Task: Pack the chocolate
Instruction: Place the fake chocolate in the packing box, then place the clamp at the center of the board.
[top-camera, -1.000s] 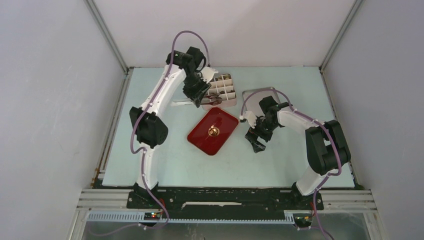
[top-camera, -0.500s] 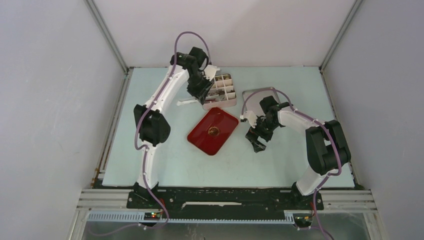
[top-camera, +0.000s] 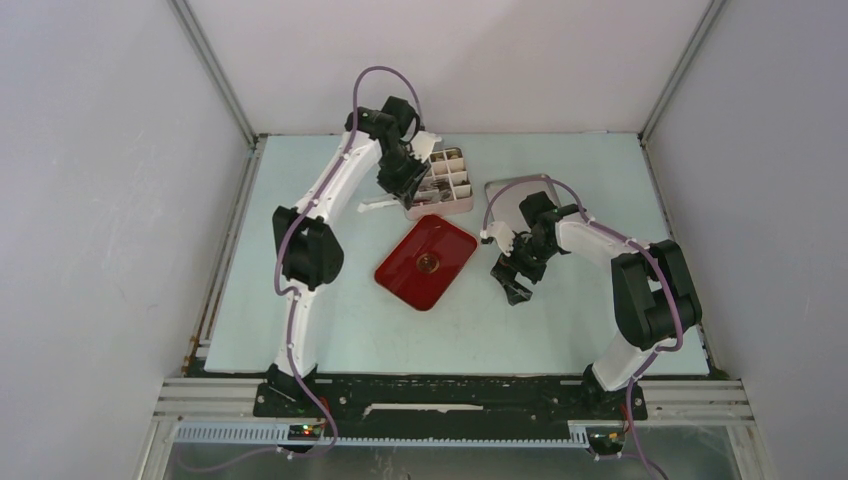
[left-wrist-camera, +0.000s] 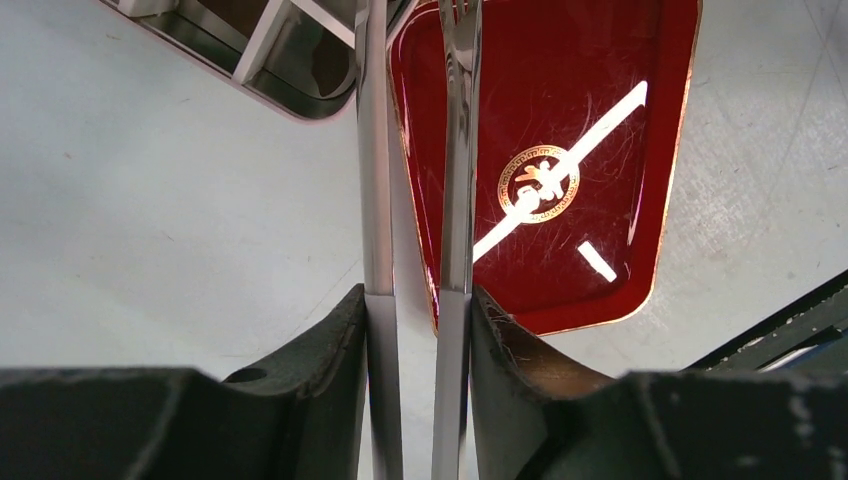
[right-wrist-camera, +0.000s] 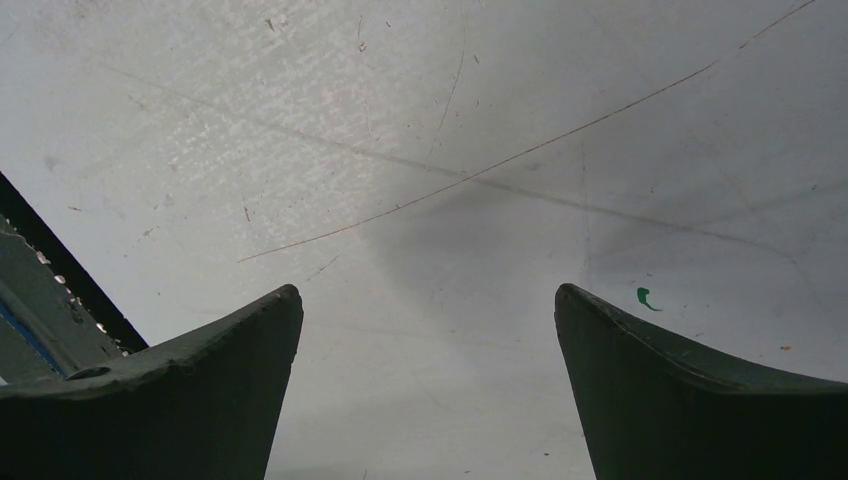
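L pincer (left-wrist-camera: 415, 300) is clamped narrow on a pair of metal tongs (left-wrist-camera: 372, 150). Each black finger (left-wrist-camera: 330, 340) presses one blade from outside, and the blades are held nearly parallel w/ a slim gap between them. The tongs run straight out ahead of the pincer & leave the wrist view at its top edge, so what the tips hold, if anything, can't be told.

Ahead of this pincer, left of the blades, is a corner of the divided box (left-wrist-camera: 250, 85) w/ white partitions inside. Ahead & mostly right of the blades, lower down, lies the red tray (left-wrist-camera: 610, 90) w/ its gold emblem (left-wrist-camera: 538, 183). Nothing lies on the part of the tray in view.

From the top cam, L pincer (top-camera: 405, 188) hangs at the left side of the box (top-camera: 457, 209), w/ the tray (top-camera: 400, 272) on its near side, apart from it.

The chocolate (top-camera: 446, 160) is right beside L pincer, in the box compartments. It shows only as dark specks, prob. the pieces, too small to count or sort by shape.

R pincer (right-wrist-camera: 428, 295) is spread wide, w/ only bare, scratched table (right-wrist-camera: 430, 120) between & under the fingers. In the top cam, R pincer (top-camera: 515, 282) has the red tray just to its left, not touching. A shallow grey tray (top-camera: 505, 195) lies on its far side, partly hidden by the R arm. The box sits farther off, beyond & left of R pincer.
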